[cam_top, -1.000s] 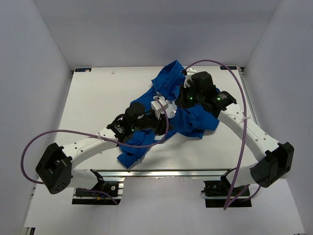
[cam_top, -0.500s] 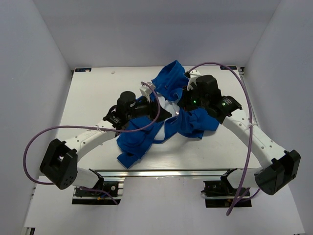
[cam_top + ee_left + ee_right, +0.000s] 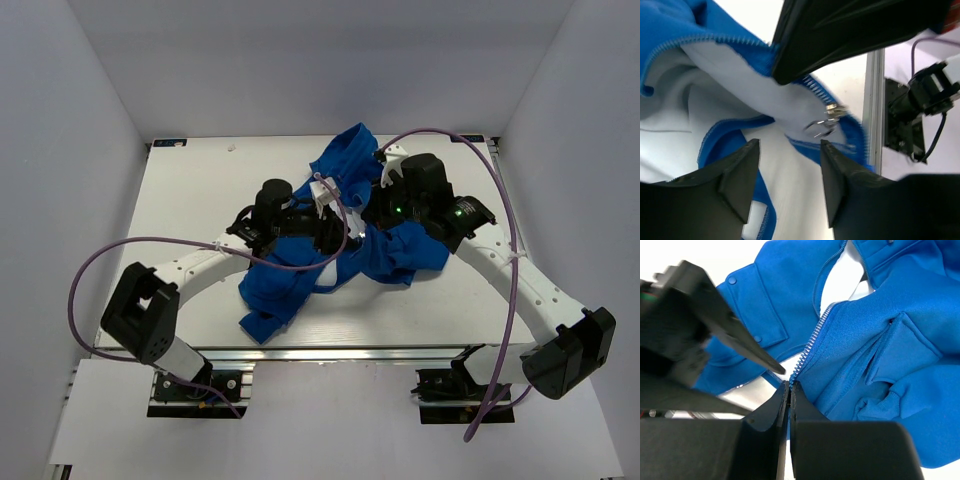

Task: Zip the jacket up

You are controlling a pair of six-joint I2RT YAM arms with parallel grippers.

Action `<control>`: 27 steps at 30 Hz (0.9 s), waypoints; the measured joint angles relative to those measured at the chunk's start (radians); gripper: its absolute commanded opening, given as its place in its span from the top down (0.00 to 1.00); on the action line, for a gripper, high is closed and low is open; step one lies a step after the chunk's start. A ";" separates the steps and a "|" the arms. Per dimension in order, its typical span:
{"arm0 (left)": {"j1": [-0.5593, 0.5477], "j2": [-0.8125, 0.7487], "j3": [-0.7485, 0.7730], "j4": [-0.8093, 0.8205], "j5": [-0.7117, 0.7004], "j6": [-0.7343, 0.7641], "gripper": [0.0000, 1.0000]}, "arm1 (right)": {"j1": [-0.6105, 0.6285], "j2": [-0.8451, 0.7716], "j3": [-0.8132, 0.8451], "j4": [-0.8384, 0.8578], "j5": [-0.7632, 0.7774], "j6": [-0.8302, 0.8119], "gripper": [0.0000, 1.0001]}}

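Jacket (image 3: 395, 250) lies crumpled on surface (image 3: 190, 190), near edge to far edge. R fingers (image 3: 807, 422) clenched on its zipper edge; L fingers (image 3: 740, 175) spread apart, gripping nothing, w/ zipper pull (image 3: 827, 120) just beyond them.

Left arm (image 3: 215, 262) farther back (jaws wider)

We see the jacket (image 3: 275, 300) as soft, matt blue cloth with a faintly fuzzy knit face, and its lining (image 3: 730, 85) as matt white cloth. The zipper teeth (image 3: 808, 351) look pale and slightly shiny; the zipper slider (image 3: 830, 112) is glossy metal. The fingers (image 3: 735, 175) of the left gripper (image 3: 789, 150) look like matt black plastic. The table (image 3: 190, 200) is smooth, matt white.
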 measured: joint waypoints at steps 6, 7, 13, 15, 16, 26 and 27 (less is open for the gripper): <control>0.000 0.061 0.017 -0.013 0.058 0.054 0.42 | 0.000 0.000 0.008 -0.003 -0.023 -0.003 1.00; 0.000 0.062 0.017 -0.012 0.076 0.060 0.42 | 0.000 0.000 0.009 -0.003 -0.025 -0.003 1.00; -0.006 0.062 0.025 0.007 0.172 0.085 0.42 | 0.000 0.000 0.012 -0.006 -0.027 -0.004 1.00; -0.013 0.063 0.033 0.010 0.192 0.097 0.42 | 0.000 0.000 0.012 -0.006 -0.029 -0.004 1.00; -0.015 0.064 0.039 0.011 0.204 0.102 0.42 | 0.000 0.000 0.012 -0.006 -0.029 -0.004 1.00; -0.034 0.108 0.088 0.022 0.245 0.135 0.62 | 0.000 0.000 0.012 -0.008 -0.032 -0.004 1.00; -0.035 0.111 0.093 0.021 0.245 0.137 0.71 | 0.000 0.000 0.012 -0.008 -0.033 -0.004 1.00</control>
